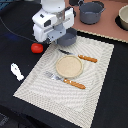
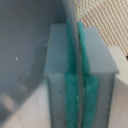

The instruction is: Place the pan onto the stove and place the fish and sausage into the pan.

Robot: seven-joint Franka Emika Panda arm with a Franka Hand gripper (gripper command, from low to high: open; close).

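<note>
The dark grey-blue pan [image 1: 70, 38] sits at the far corner of the woven placemat, partly hidden under my gripper [image 1: 59, 39]; its handle is hidden. In the wrist view my gripper [image 2: 76, 57] is shut on the pan's thin rim [image 2: 73, 30], with a teal pad [image 2: 87, 75] on each side of the wall. The red sausage [image 1: 37, 48] lies on the dark table just toward the exterior view's left of the pan. The white fish [image 1: 17, 71] lies further left and nearer. The pinkish-brown stove [image 1: 102, 30] is at the back right.
A larger grey pot [image 1: 91, 11] stands on the stove, and another bowl [image 1: 123, 17] at its right edge. The placemat [image 1: 95, 75] holds a tan plate [image 1: 68, 66], an orange-handled knife [image 1: 85, 58] and fork [image 1: 70, 82].
</note>
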